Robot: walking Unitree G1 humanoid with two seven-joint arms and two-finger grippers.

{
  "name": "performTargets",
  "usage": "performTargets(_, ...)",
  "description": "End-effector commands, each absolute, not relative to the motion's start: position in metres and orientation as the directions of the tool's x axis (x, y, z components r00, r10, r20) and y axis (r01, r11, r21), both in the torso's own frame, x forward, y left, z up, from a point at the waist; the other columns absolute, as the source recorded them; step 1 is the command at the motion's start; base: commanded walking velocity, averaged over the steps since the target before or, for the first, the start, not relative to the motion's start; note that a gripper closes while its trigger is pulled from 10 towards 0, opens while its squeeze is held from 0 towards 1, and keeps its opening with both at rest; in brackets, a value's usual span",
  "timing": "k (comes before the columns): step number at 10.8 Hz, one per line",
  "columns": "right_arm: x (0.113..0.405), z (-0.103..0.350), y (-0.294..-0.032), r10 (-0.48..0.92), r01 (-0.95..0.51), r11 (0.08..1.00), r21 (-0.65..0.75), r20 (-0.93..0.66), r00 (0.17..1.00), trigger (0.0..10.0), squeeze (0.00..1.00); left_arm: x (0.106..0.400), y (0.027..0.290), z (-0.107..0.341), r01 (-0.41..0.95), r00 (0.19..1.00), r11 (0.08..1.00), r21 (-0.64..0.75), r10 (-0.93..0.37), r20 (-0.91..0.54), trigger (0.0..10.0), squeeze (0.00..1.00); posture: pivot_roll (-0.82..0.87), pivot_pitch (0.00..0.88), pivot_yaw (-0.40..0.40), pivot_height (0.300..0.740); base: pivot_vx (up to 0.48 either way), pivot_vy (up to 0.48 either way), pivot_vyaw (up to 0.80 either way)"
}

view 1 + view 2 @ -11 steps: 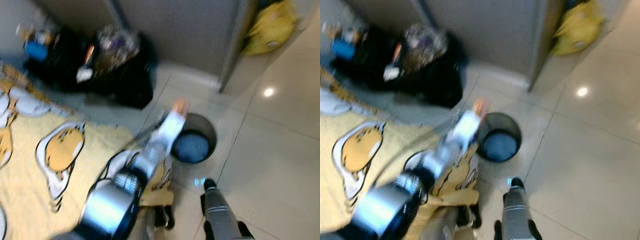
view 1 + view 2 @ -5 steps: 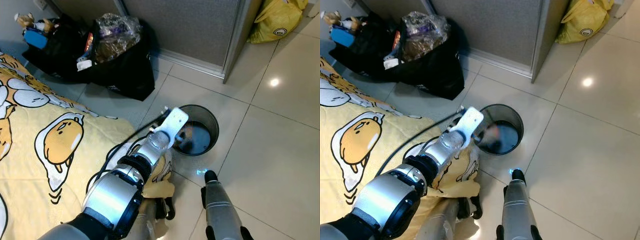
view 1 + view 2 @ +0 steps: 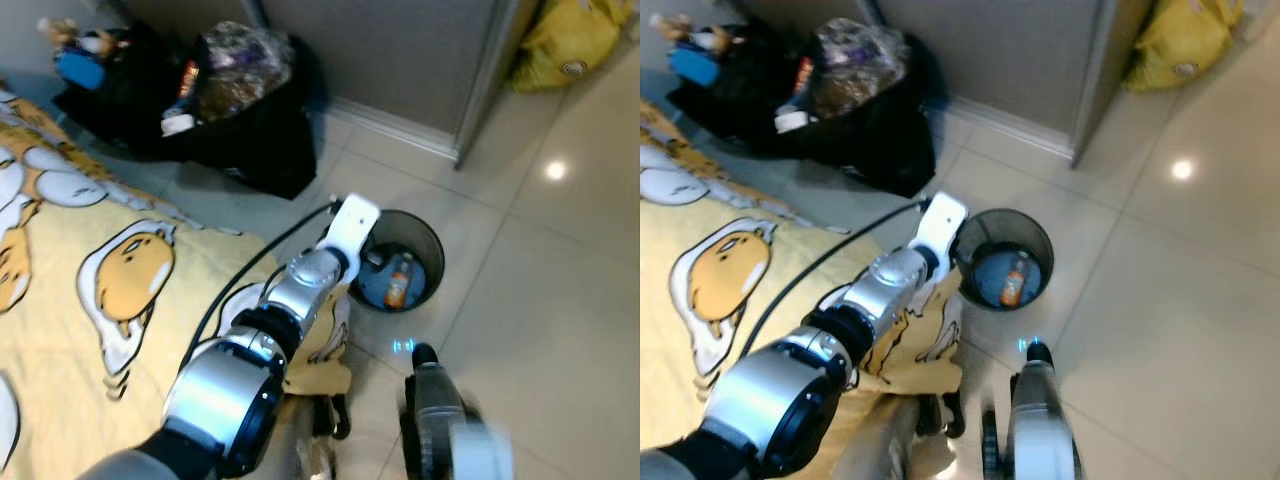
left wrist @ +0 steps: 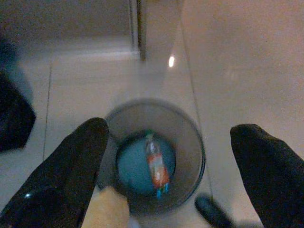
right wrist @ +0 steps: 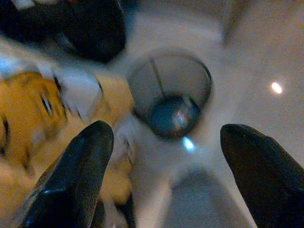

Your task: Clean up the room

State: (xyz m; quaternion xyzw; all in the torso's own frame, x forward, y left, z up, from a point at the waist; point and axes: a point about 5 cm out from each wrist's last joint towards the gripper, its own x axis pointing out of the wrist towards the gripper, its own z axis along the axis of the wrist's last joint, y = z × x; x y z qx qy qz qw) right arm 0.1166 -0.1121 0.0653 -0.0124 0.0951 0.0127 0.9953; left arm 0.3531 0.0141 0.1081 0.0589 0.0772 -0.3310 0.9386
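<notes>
Progress: bottle (image 3: 398,281) lies in your mesh bin (image 3: 428,240) — that item looks done | left gripper (image 4: 175,166) above the bin, fingers spread, empty | right gripper (image 5: 166,156) spread, idle | left: black bags (image 3: 240,110), yellow bag (image 3: 565,45) — your call.

The two head views look steeply down from above onto the tiled floor (image 3: 560,300), with the yellow blanket (image 3: 60,330) on the robot's left and the round bin (image 3: 400,268) near the middle; the right eye view shows the same stretch shifted slightly sideways; the left wrist view looks along its two black fingers (image 4: 61,175) straight down into the bin (image 4: 156,156) from close above, the bottle (image 4: 156,164) at its bottom; the right wrist view faces the same bin (image 5: 171,95) from farther back, between its own fingers (image 5: 76,175), and is blurred.
</notes>
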Motion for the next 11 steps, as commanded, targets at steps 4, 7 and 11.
performTargets(4,0.191,0.054,-0.173,-0.063,0.06,0.998,-0.023,-0.143,0.988,10.0,0.0,0.356,0.086,0.108,0.465,0.884,0.885,-0.017,-0.465,-0.033,10.0,0.0,-0.1,0.0,0.128,0.74,0.0,0.0,0.0)
performTargets(7,0.22,0.051,-0.202,-0.141,0.141,0.99,-0.008,-0.114,0.983,10.0,0.0,0.318,0.147,0.098,0.387,0.922,0.922,-0.013,-0.387,0.031,10.0,0.0,0.0,0.0,0.07,0.74,0.0,0.0,0.0)
performTargets(11,0.244,0.048,-0.194,-0.014,0.017,1.0,0.018,-0.13,0.991,10.0,0.0,0.297,0.147,0.086,0.299,0.953,0.949,-0.103,-0.302,-0.013,10.0,0.0,0.03,0.0,0.007,0.74,-0.063,-0.142,0.66)
